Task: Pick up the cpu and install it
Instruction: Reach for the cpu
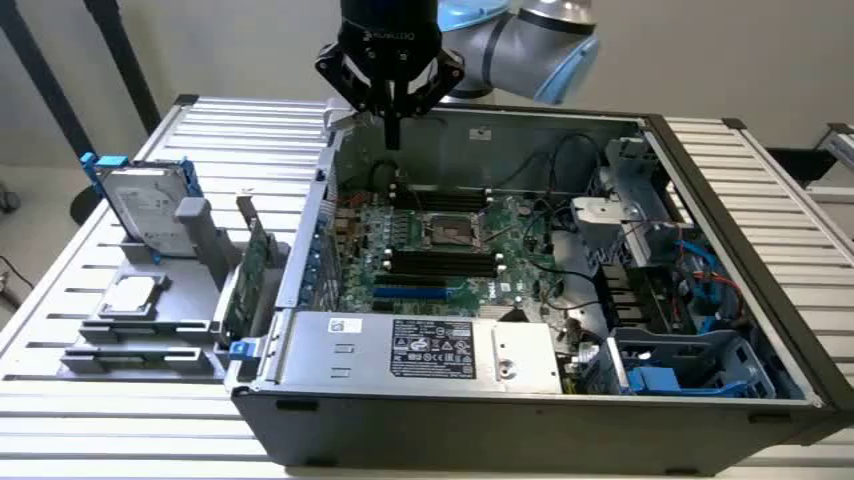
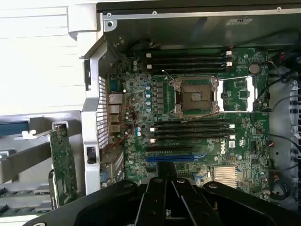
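Gripper (image 2: 165, 170) housing sits closest to the wrist lens. Fingers (image 1: 392, 126) are together, with nothing held. They hang high over the inside of the open computer case (image 1: 747, 330), pointing down.

Chip (image 1: 130, 294): lies flat, metal lid up, on the grey rack (image 1: 147, 330) outside the case. It is well apart from the fingers, far below them and off toward the exterior view's left, with the case wall between. Hard drive (image 1: 140, 205) stands upright on the same rack, just beside the chip on the side nearer the fingers. Green card (image 1: 248, 265) stands on edge between chip and case wall.

Socket (image 2: 195, 96): on the green board (image 2: 235, 150) inside the case, below the fingers. It looks uncovered, with its metal frame seemingly swung aside. No chip in it.

Judgement: the step in hand is the reach for the chip; pickup not yet done. To do it well:
- Part the fingers before they descend, wide enough to span the chip.
- Come straight down over its centre, square to its edges.
- Grip two opposite edges, lightly.
- Stay clear of the drive and the card, both taller than the chip.

Risk: a skewed grip tilts the chip, and a tilted chip likely won't seat.
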Robot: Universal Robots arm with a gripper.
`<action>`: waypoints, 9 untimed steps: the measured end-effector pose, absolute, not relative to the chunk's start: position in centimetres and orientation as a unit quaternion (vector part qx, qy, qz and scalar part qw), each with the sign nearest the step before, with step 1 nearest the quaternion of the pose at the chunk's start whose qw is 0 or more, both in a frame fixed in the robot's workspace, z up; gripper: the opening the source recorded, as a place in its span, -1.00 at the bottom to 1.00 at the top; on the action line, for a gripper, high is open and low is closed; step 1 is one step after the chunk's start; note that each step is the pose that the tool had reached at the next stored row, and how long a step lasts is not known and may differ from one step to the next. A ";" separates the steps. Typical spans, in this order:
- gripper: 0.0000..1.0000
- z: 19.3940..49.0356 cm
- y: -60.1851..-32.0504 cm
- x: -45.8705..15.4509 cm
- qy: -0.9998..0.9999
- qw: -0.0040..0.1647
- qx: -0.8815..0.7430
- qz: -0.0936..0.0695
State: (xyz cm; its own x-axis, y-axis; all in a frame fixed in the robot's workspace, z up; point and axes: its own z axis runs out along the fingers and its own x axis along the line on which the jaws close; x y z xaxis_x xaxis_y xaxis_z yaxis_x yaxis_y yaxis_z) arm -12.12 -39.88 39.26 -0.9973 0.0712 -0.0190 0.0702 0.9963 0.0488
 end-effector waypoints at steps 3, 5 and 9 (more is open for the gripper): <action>-0.79 39.3 -39.9 -12.1 0.999 0.010 0.035 0.024; -0.79 39.3 -39.9 -12.1 0.999 0.010 0.035 0.024; -0.79 39.3 -39.9 -12.1 0.999 0.010 0.035 0.024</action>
State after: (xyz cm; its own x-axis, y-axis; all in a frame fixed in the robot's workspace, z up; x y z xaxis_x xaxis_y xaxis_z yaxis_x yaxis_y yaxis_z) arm -12.12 -39.88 39.26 -0.9973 0.0712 -0.0190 0.0702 0.9963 0.0487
